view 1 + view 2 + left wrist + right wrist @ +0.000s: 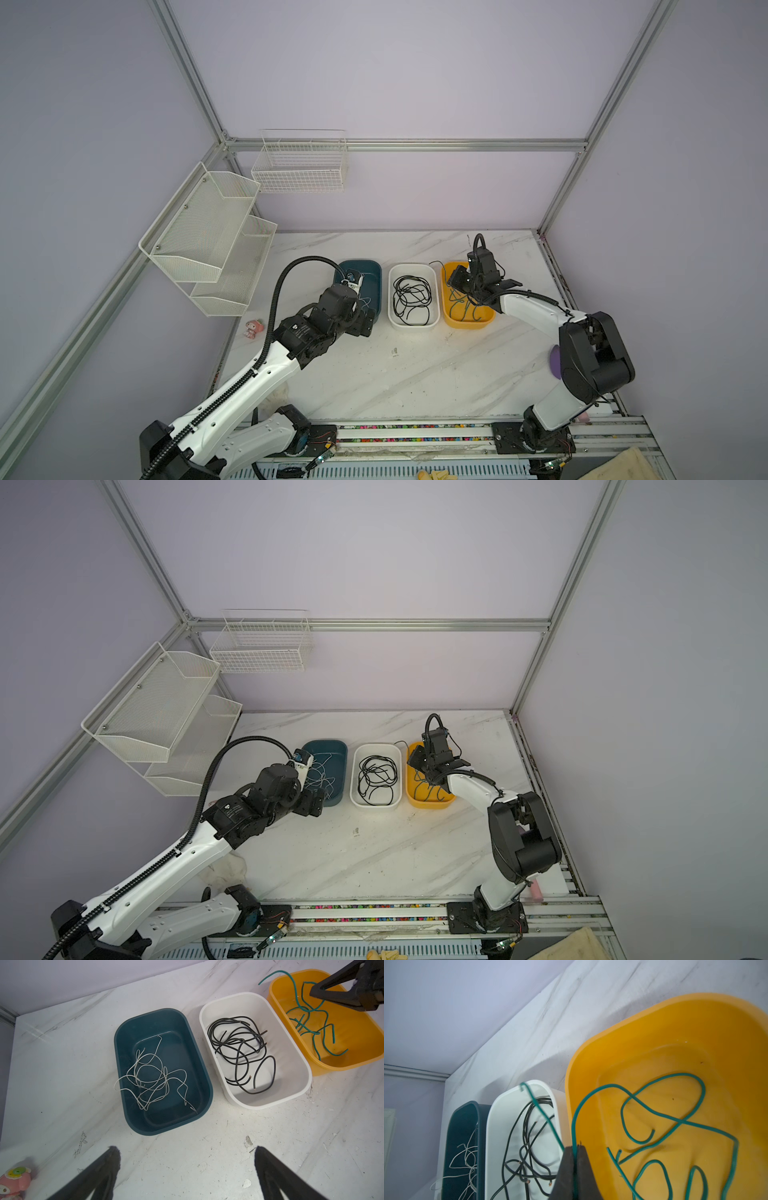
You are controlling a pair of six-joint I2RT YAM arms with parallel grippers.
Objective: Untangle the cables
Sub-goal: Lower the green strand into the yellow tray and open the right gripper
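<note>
Three bins stand in a row on the marble table. Thin white cables [152, 1073] lie tangled in the dark teal bin [124, 1088]. Black cables [239, 1047] are coiled in the white bin [299, 1076]. Green cables [664, 1113] loop in the yellow bin [654, 1022]. My right gripper [575, 1148] hangs over the yellow bin's left rim, shut on one green cable [574, 1122]. Another green strand [537, 1105] sticks out over the white bin. My left gripper [186, 1150] is open over bare table in front of the teal bin, holding nothing.
A small pink toy [253, 328] sits at the table's left edge. White mesh shelves [208, 237] hang on the left wall and a wire basket [299, 166] on the back wall. A purple object [555, 361] lies behind the right arm's elbow.
</note>
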